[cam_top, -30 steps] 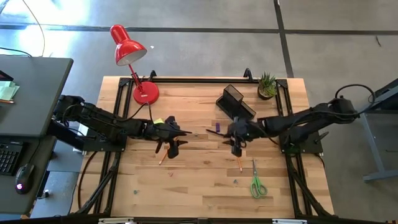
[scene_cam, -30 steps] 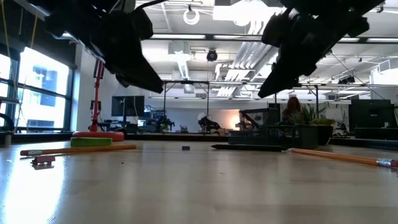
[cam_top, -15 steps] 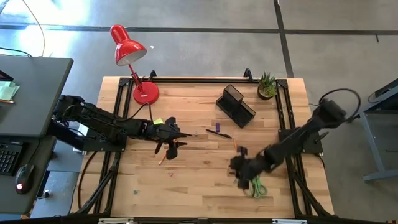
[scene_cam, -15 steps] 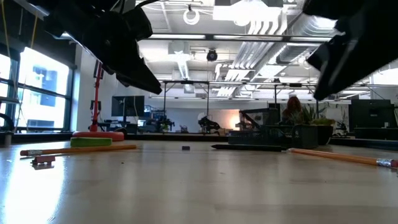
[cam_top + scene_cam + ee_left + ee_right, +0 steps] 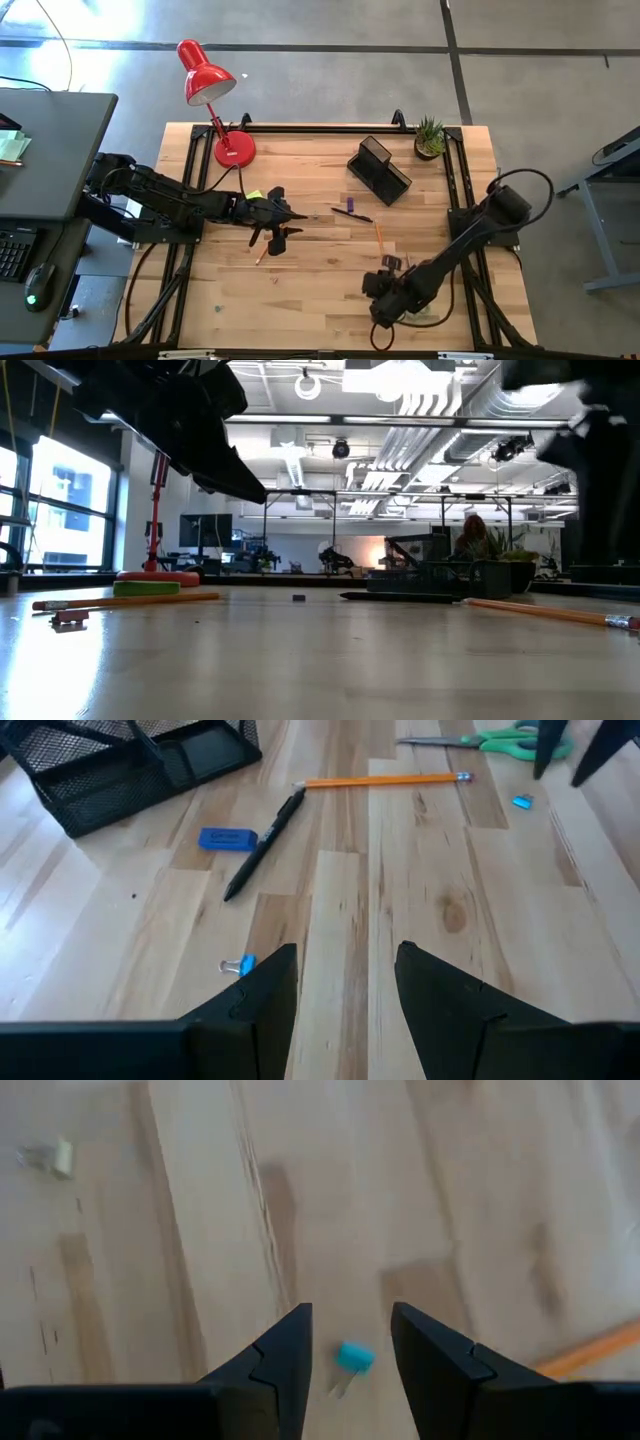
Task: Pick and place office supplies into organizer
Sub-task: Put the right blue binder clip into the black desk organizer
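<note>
My right gripper (image 5: 382, 298) hangs open over the near right part of the table, fingers pointing steeply down, a small blue clip (image 5: 353, 1357) on the wood between them. The green-handled scissors (image 5: 490, 738) lie right beside it, mostly hidden under the arm in the high view. My left gripper (image 5: 278, 217) hovers open left of centre over a pencil (image 5: 262, 250), beside the yellow-green sticky-note block (image 5: 254, 196). A dark pen (image 5: 265, 845), a blue eraser (image 5: 228, 839) and an orange pencil (image 5: 385, 781) lie flat near the black mesh organizer (image 5: 380, 168).
A red desk lamp (image 5: 215, 100) stands at the far left and a small potted plant (image 5: 430, 138) at the far right corner. A blue binder clip (image 5: 237, 965) lies just ahead of my left fingers. Bare wood lies along the near edge, left of my right gripper.
My right gripper has swung from beside the organizer toward the table's near edge, ending beside the scissors and tipping more steeply downward. Its fingers stay open and hold nothing. No object has moved.
</note>
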### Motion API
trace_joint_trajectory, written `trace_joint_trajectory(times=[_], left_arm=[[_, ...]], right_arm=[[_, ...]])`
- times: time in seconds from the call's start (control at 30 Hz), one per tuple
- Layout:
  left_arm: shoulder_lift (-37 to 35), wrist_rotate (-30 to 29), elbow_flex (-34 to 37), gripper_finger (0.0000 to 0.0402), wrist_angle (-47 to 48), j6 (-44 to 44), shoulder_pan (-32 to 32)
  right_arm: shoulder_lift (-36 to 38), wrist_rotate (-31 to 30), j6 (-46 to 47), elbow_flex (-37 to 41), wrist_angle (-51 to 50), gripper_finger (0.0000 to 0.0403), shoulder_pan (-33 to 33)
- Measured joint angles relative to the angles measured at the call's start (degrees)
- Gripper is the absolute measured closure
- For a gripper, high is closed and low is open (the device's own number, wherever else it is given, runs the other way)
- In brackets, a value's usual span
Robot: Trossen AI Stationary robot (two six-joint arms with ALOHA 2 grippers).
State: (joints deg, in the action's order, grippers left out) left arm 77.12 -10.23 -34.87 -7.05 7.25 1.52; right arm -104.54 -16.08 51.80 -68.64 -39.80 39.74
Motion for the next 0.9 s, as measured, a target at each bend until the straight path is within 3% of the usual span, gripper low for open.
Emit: trace_joint_trajectory(times=[0.13, 0.73, 0.9], left_arm=[[0.0, 0.2, 0.0, 0.0245, 0.0, 0.0, 0.0], [0.0, 0.8, 0.0, 0.0245, 0.0, 0.5, 0.0], [0.0, 0.8, 0.0, 0.0245, 0.0, 0.5, 0.0]], right_arm=[[-0.7, 2.8, 3.5, 0.6, -1.3, 0.0269, 0.2], [-0.9, 0.0, 8.3, 1.7, -1.1, 0.0269, 0.4], [-0.9, 2.4, 9.2, 5.2, 4.0, 0.0269, 0.4]])
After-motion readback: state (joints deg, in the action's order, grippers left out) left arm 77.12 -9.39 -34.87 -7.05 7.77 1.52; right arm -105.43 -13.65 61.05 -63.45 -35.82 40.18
